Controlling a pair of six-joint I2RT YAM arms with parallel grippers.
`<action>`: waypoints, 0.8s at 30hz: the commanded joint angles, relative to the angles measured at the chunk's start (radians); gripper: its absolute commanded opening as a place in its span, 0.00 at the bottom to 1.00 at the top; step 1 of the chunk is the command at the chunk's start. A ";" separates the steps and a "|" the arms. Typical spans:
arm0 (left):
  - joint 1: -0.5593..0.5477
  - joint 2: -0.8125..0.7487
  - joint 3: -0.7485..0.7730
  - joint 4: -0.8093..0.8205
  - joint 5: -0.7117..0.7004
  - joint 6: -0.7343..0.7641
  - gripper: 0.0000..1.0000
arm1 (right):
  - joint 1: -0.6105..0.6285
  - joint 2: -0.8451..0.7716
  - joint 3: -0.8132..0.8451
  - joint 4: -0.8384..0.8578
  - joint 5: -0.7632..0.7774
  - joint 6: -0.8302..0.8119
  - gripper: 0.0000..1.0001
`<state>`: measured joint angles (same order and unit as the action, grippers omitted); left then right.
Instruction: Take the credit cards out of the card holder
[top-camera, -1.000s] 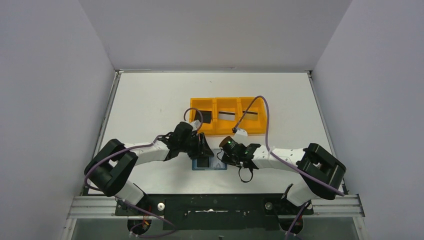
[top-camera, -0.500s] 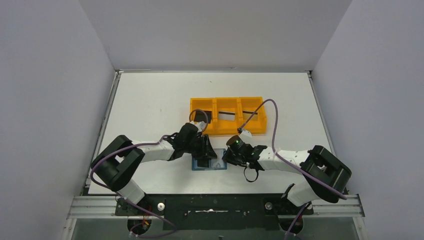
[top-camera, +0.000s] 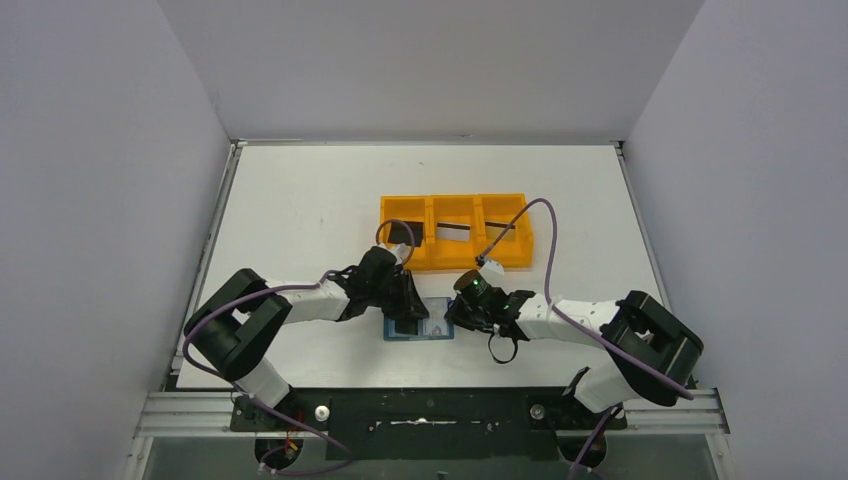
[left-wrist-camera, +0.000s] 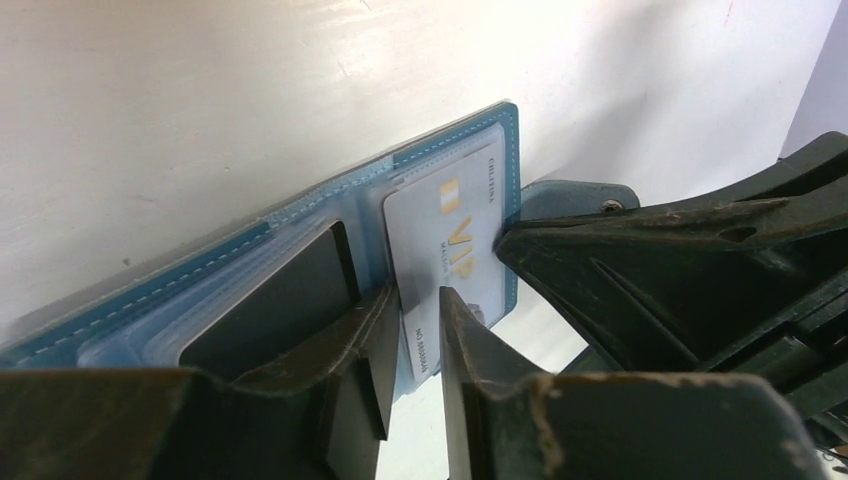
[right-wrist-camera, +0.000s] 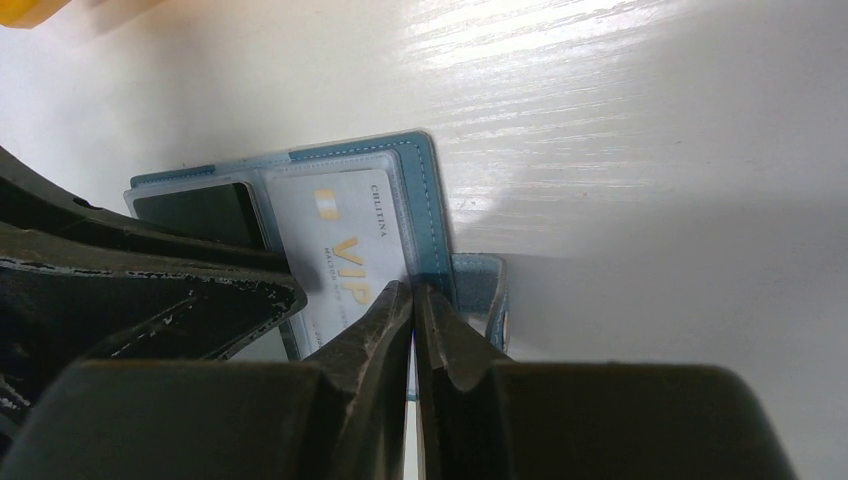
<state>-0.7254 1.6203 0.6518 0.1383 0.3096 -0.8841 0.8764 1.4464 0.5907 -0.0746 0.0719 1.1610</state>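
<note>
The teal card holder (top-camera: 432, 329) lies open near the table's front edge. In the left wrist view the card holder (left-wrist-camera: 300, 215) holds a black card (left-wrist-camera: 270, 300) in one pocket and a silver-grey VIP card (left-wrist-camera: 450, 230) in the other. My left gripper (left-wrist-camera: 420, 300) stands over the VIP card's near end, jaws a narrow gap apart. It shows in the top view (top-camera: 408, 303) too. My right gripper (right-wrist-camera: 412, 292) is shut on the holder's edge (right-wrist-camera: 435, 230) beside the snap tab (right-wrist-camera: 485, 290), and also shows in the top view (top-camera: 452, 316).
An orange three-compartment tray (top-camera: 430, 262) stands just behind the grippers, with dark and light cards (top-camera: 402, 233) lying in its compartments. The two grippers sit close together over the holder, fingers almost touching.
The left gripper has closed in on the card holder. The left one slid right over the cards and the right one stayed on the holder's edge. Little has changed in the last half second.
</note>
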 joint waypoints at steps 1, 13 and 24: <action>-0.007 0.034 -0.021 0.002 -0.019 0.004 0.20 | 0.000 0.058 -0.028 0.016 -0.012 -0.012 0.06; -0.006 0.013 -0.041 0.125 0.061 -0.036 0.00 | 0.001 0.061 -0.025 0.030 -0.023 -0.020 0.05; 0.020 -0.050 -0.026 0.004 0.043 0.035 0.00 | 0.000 0.060 -0.019 -0.017 0.008 -0.001 0.03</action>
<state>-0.7109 1.6096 0.6132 0.1829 0.3206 -0.8967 0.8757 1.4464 0.5907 -0.0719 0.0669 1.1458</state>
